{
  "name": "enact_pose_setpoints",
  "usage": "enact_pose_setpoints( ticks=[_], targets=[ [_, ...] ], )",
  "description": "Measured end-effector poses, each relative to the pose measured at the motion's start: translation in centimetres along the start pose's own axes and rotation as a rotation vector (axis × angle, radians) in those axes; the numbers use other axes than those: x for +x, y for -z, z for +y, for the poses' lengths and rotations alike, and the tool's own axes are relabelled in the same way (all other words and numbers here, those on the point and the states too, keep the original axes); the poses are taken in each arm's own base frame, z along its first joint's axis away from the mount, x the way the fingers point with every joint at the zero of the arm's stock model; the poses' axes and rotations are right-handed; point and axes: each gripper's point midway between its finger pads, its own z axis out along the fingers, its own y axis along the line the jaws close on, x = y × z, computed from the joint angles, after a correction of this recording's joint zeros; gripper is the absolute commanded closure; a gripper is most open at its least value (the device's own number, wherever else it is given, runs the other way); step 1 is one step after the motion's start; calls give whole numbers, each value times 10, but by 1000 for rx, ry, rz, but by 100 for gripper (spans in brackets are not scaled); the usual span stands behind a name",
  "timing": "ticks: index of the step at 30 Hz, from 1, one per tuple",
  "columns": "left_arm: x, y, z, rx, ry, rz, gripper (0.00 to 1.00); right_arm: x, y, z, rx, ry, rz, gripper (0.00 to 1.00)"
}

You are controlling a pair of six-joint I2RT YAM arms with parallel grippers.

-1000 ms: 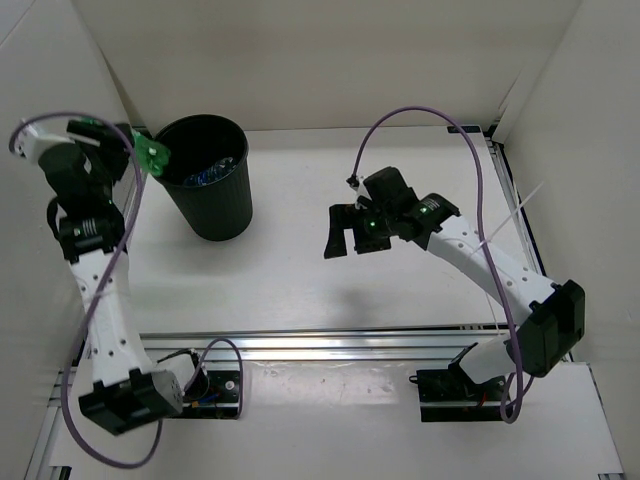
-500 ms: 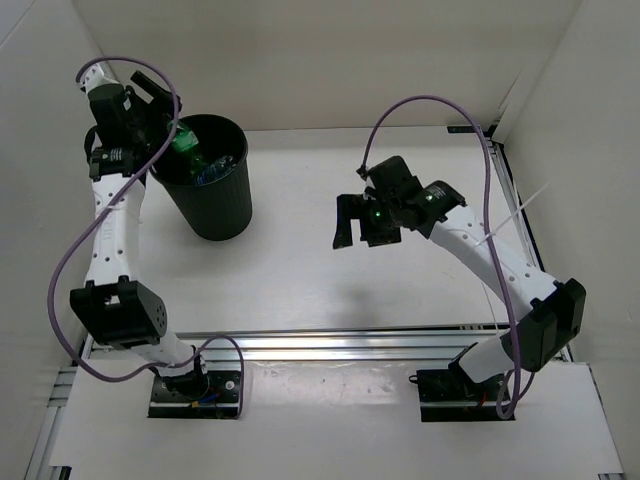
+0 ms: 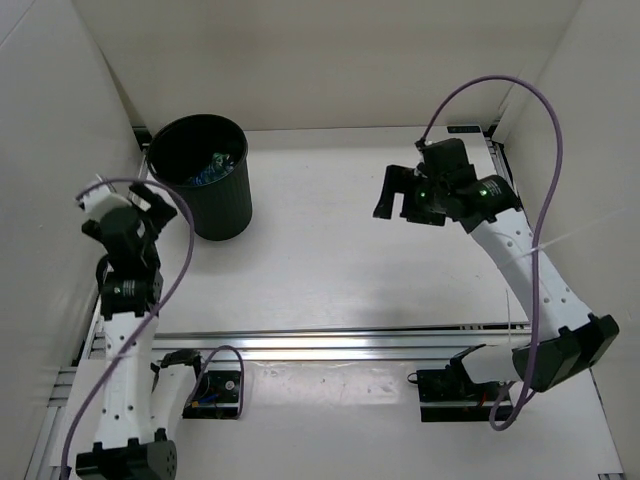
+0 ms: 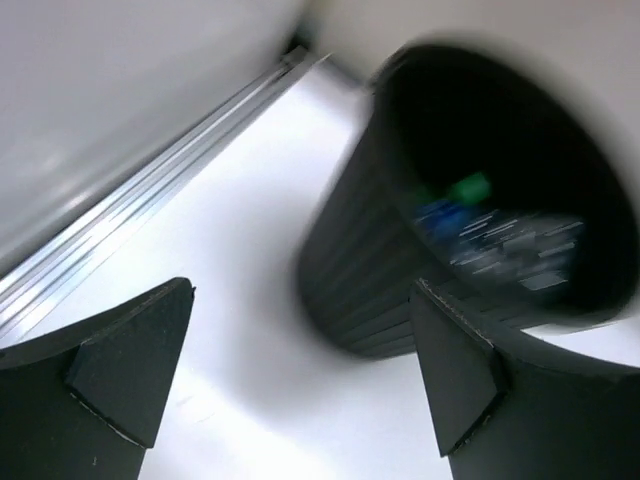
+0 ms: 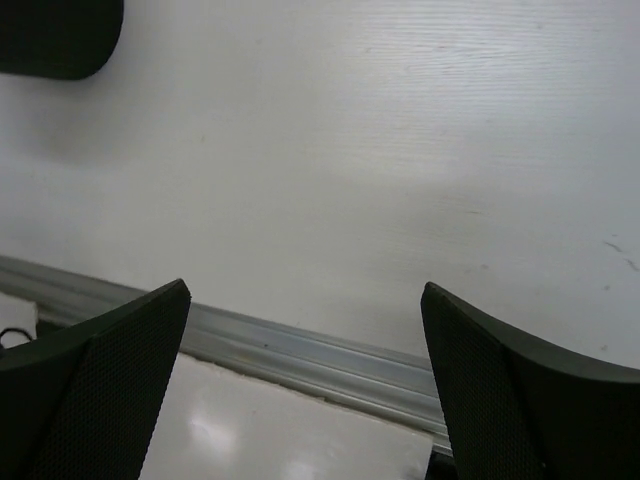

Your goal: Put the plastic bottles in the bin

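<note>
The black bin stands at the far left of the table. Plastic bottles lie inside it, showing as blue-labelled glints. In the left wrist view the bin is blurred, and a green bottle lies in it above clear ones with blue labels. My left gripper hangs open and empty just near-left of the bin; its fingers frame bare table. My right gripper is open and empty above the table's right half, far from the bin.
White walls close in the table on the left, back and right. An aluminium rail runs along the near edge and shows in the right wrist view. A black rounded shape sits in that view's top left corner.
My left gripper opened at the bin's rim and the green bottle dropped inside. That arm then swung back to the near left. The right arm moved toward the far right.
</note>
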Motion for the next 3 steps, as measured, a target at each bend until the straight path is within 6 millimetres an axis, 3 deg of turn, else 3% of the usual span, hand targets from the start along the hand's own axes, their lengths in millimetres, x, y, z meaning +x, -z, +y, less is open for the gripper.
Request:
enact_pose_setpoints(
  ticks=[3],
  targets=[
    [52, 8, 41, -108, -89, 60, 0, -3, 5, -13, 48, -9, -33, 0]
  ],
)
